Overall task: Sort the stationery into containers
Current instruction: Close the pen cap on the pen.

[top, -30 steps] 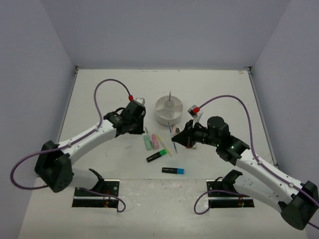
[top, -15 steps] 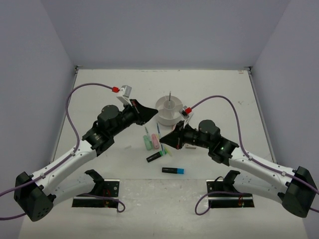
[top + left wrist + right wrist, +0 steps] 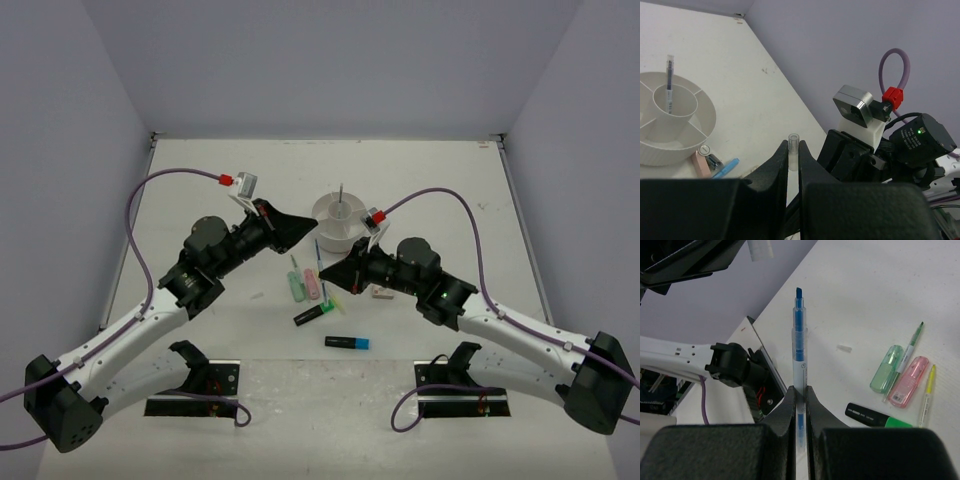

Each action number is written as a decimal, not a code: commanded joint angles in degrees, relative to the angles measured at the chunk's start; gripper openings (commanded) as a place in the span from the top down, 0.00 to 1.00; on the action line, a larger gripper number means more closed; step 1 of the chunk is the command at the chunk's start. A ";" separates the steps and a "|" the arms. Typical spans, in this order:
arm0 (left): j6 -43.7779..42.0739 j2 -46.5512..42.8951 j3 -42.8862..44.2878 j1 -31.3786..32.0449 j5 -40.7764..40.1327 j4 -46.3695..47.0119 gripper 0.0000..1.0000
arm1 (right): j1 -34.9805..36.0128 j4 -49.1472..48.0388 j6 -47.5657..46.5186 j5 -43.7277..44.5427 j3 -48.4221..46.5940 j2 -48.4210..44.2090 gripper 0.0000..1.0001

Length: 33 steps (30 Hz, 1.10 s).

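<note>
My left gripper (image 3: 303, 222) is shut on a small clear cap (image 3: 793, 150) and holds it above the table, just left of the round white organiser (image 3: 330, 238). My right gripper (image 3: 326, 272) is shut on a thin blue pen (image 3: 799, 360), uncapped, its tip pointing up towards the left gripper. A thin pen (image 3: 340, 195) stands in the organiser's central cup. On the table lie a mint marker (image 3: 295, 287), a pink marker (image 3: 311, 285), a yellow pen (image 3: 926, 395), a black green highlighter (image 3: 314, 315) and a black blue highlighter (image 3: 346, 342).
A pale eraser (image 3: 380, 293) lies by the right arm. A pink eraser (image 3: 701, 164) and a blue pen (image 3: 725, 168) lie beside the organiser wall (image 3: 685, 145). A small clear cap (image 3: 844, 348) and a thin green pen (image 3: 912, 347) lie near the markers.
My left arm has lifted off the table and swung right towards the organiser with the cap. My right gripper has moved left with the blue pen, closer to the left gripper.
</note>
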<state>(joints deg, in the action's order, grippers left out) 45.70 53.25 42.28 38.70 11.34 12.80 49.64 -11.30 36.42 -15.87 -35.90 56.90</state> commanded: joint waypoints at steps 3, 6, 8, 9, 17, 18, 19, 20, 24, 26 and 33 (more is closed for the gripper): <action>-2.11 0.16 0.02 0.06 -0.53 2.50 1.00 | 0.37 -0.53 -1.06 1.61 -2.86 -1.89 1.00; -2.39 0.76 -0.06 0.09 -0.40 2.69 1.00 | 0.40 0.12 -1.35 2.49 -3.11 -2.14 1.00; -2.47 1.17 -0.10 0.07 -0.07 2.77 1.00 | 0.37 1.05 -1.38 3.61 -3.69 -1.83 1.00; -2.52 1.28 -0.16 0.13 0.04 2.83 1.00 | 0.37 1.28 -1.55 3.90 -3.92 -1.55 1.00; -3.07 1.84 -0.90 0.15 -0.03 2.85 1.00 | 0.38 1.47 -1.61 4.37 -4.39 -1.34 1.00; -3.07 1.77 -0.99 0.15 -0.20 2.85 1.00 | 0.46 1.57 -1.61 4.46 -4.62 -1.26 1.00; -3.08 1.77 -1.17 0.15 -0.36 2.85 1.00 | 0.46 1.74 -1.63 4.55 -4.64 -1.26 1.00; -3.13 1.77 -1.31 0.15 -0.46 2.90 1.00 | 0.46 1.89 -1.72 4.64 -4.83 -1.21 1.00; -3.23 1.37 -1.76 0.15 -1.34 2.85 1.00 | 0.37 2.16 -1.94 4.34 -5.03 -0.98 1.00; -3.51 1.33 -1.63 0.15 -1.21 2.82 1.00 | 0.37 2.05 -1.79 4.27 -4.86 -0.93 1.00; -3.42 1.29 -1.09 0.06 -1.83 2.67 1.00 | 0.37 2.13 -1.52 3.77 -4.79 -0.91 1.00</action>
<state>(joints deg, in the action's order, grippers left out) 43.88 54.85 40.95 38.70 10.46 13.10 49.82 -8.14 35.59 -12.86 -38.17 55.88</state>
